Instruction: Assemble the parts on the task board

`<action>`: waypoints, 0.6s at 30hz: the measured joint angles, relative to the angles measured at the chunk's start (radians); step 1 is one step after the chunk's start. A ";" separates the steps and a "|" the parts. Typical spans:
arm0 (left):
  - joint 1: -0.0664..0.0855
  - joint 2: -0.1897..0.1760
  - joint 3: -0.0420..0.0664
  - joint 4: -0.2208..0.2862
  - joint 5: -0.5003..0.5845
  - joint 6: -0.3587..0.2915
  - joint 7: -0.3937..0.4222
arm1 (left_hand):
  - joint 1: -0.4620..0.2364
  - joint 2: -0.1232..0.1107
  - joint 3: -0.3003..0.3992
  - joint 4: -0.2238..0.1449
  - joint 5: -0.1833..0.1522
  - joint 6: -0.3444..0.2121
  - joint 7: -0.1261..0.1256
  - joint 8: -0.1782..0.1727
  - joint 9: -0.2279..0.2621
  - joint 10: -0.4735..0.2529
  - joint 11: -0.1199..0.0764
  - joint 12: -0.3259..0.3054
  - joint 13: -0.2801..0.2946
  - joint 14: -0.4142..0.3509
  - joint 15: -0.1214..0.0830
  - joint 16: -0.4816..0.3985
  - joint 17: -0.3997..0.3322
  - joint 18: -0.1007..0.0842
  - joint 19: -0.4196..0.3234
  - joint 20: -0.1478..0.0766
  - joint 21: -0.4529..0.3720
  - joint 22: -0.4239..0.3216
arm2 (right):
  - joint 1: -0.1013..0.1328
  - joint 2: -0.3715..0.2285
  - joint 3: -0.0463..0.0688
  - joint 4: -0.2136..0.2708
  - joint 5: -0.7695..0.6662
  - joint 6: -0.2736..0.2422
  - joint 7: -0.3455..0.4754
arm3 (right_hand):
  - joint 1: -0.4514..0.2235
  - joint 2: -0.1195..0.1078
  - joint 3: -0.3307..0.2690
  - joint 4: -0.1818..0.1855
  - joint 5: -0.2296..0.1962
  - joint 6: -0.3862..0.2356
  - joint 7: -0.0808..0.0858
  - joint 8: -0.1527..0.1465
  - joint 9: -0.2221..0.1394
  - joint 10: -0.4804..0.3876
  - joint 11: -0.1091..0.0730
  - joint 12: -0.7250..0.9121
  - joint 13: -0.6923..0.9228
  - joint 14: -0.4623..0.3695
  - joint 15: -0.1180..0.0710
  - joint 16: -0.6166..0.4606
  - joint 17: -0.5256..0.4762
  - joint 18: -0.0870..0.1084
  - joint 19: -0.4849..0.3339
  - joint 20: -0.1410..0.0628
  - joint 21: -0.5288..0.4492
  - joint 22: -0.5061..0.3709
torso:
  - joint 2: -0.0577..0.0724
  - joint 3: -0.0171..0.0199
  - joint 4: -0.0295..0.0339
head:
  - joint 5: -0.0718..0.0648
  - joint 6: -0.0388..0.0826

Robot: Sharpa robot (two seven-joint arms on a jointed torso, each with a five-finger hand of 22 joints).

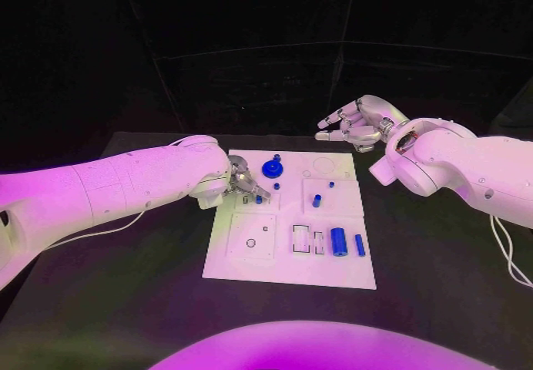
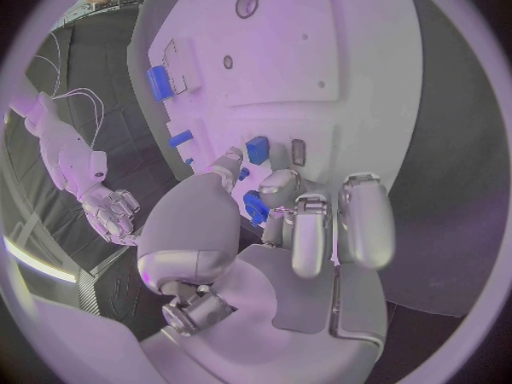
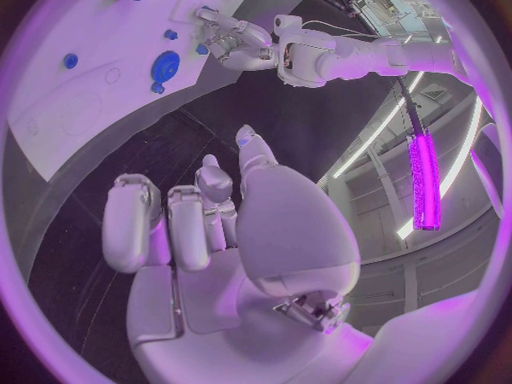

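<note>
Left hand (image 1: 246, 185) over task board (image 1: 291, 266), beside small blue part (image 1: 259, 199).

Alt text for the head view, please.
The left hand reaches over the white task board's left edge, fingers at a small blue part. The right hand hovers empty beyond the board's far right corner.

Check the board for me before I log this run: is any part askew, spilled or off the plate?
Nothing stands out. The task board lies flat on the table, and the blue parts, such as the blue cylinder and the blue disc, all sit on it.
</note>
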 measured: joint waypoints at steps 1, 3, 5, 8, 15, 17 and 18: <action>0.002 -0.005 0.001 0.003 0.000 -0.001 0.000 | 0.001 -0.004 -0.013 0.005 0.000 0.000 0.000 0.000 0.000 -0.002 0.002 0.000 -0.003 0.000 0.000 0.000 0.000 0.000 0.000 0.000 0.000 -0.004 | 0.000 0.000 0.000 0.000 0.000 0.000 0.000 | 0.000 0.000 0.000 0.000 0.000 0.000 0.000 0.000 0.000 0.000 0.000 0.000 0.000 0.000 0.000 0.000 0.000 0.000 0.000 0.000 0.000 -0.001 | 0.000 0.0000 0.0003 | 0.000 0.000; 0.006 -0.018 0.008 0.011 0.000 -0.004 0.000 | 0.005 -0.007 -0.048 0.020 0.000 0.000 0.000 0.000 0.000 -0.005 0.004 -0.009 -0.013 0.000 0.000 0.000 0.000 0.000 0.000 0.000 -0.008 -0.010 | 0.000 0.000 0.000 -0.001 0.000 0.000 0.000 | 0.000 0.000 0.000 0.000 0.000 0.000 0.000 0.000 0.000 0.000 0.000 0.000 0.000 0.000 0.000 0.000 0.000 0.000 0.000 0.000 0.000 -0.001 | 0.000 0.0001 0.0004 | 0.001 0.001; 0.009 -0.027 0.026 0.017 0.000 -0.007 0.000 | 0.015 -0.005 -0.076 0.035 0.000 0.000 0.000 0.000 0.000 -0.012 0.001 -0.018 -0.023 0.000 0.000 0.000 0.000 0.000 0.000 0.000 -0.010 -0.014 | 0.000 0.000 0.000 -0.003 0.000 0.000 0.000 | 0.000 0.000 0.000 0.000 0.000 0.000 0.000 0.000 0.000 0.000 0.000 0.000 -0.001 0.000 0.000 0.000 0.000 0.000 0.000 0.000 0.000 -0.002 | 0.000 0.0001 0.0005 | 0.001 0.003; 0.013 -0.037 0.062 0.024 0.000 -0.011 0.000 | 0.015 -0.005 -0.114 0.070 0.000 -0.004 0.004 0.000 0.001 -0.016 0.005 -0.020 -0.030 0.000 0.000 0.000 0.000 0.000 0.000 0.000 -0.015 -0.018 | 0.000 0.000 0.000 -0.005 0.000 0.000 0.001 | -0.002 0.002 -0.009 0.003 0.000 0.000 0.000 0.000 0.000 0.000 0.000 0.000 -0.004 0.000 0.000 0.000 0.000 0.000 0.000 0.000 0.000 -0.005 | 0.000 0.0001 0.0006 | 0.002 0.005; 0.027 -0.048 0.130 0.022 0.000 -0.013 0.000 | 0.097 0.037 -0.168 0.100 0.000 -0.041 0.014 -0.018 0.002 -0.066 0.015 -0.071 -0.098 0.000 0.000 0.000 0.000 0.000 -0.014 0.000 -0.042 -0.051 | 0.000 0.002 0.000 -0.011 0.000 0.000 0.002 | -0.005 0.005 -0.009 0.004 0.000 0.000 0.000 0.000 0.000 -0.004 0.004 0.000 -0.004 0.000 0.000 0.000 0.000 0.000 -0.004 0.004 0.000 -0.005 | 0.001 -0.0002 0.0007 | 0.001 0.008; 0.035 -0.039 0.139 0.000 0.000 -0.005 0.000 | 0.132 0.050 -0.174 0.094 0.000 -0.062 0.025 -0.032 -0.006 -0.096 0.024 -0.105 -0.145 -0.001 0.001 0.000 0.000 0.000 -0.023 0.009 -0.059 -0.074 | 0.000 0.003 0.000 -0.013 0.000 0.000 0.002 | -0.005 0.005 -0.009 0.004 0.000 0.000 0.000 0.000 0.000 -0.004 0.004 0.000 -0.004 0.000 0.000 0.000 0.000 0.000 -0.004 0.004 0.000 -0.005 | 0.002 -0.0001 0.0003 | 0.001 0.010; 0.038 -0.033 0.141 -0.014 0.000 -0.001 0.000 | 0.142 0.059 -0.175 0.093 0.000 -0.076 0.031 -0.043 -0.012 -0.106 0.028 -0.116 -0.161 -0.003 0.005 0.000 0.000 0.000 -0.026 0.012 -0.064 -0.081 | 0.000 0.003 0.000 -0.014 0.000 0.000 0.002 | -0.005 0.005 -0.009 0.004 0.000 0.000 0.000 0.000 0.000 -0.004 0.004 0.000 -0.004 0.000 0.000 0.000 0.001 0.000 -0.004 0.004 0.000 -0.005 | 0.002 -0.0001 0.0001 | 0.001 0.011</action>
